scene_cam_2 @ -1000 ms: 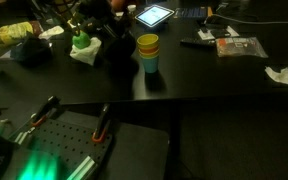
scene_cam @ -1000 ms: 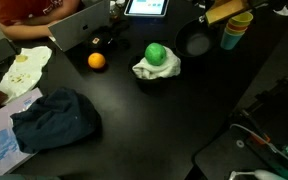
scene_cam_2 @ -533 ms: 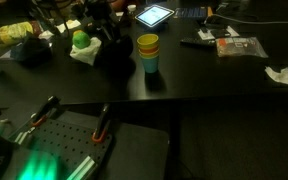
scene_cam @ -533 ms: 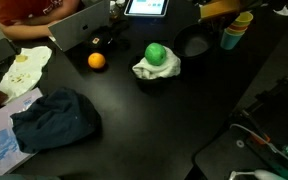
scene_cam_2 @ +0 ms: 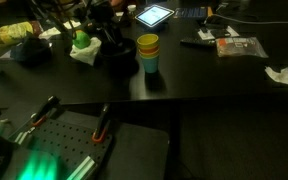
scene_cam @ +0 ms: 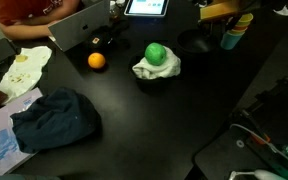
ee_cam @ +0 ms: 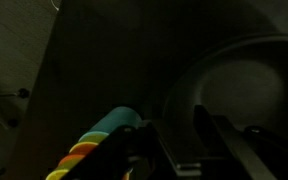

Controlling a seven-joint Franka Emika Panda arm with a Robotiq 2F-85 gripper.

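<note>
Straddling the rim of the black pan (ee_cam: 246, 92) on the counter (scene_cam: 134, 115), the hand (ee_cam: 179, 150) has its fingers slightly parted with no clamp on it, pan directly below, stacked cups (ee_cam: 99, 140) just beside the hand.

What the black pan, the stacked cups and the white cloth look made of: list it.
Black pan: probably coated metal; dark, matte, thin rim, but dim light leaves it open.
Stacked cups: likely plastic; bright solid colours, smooth nested rims.
White cloth: soft fabric or paper; crumpled folds under the green ball.
</note>
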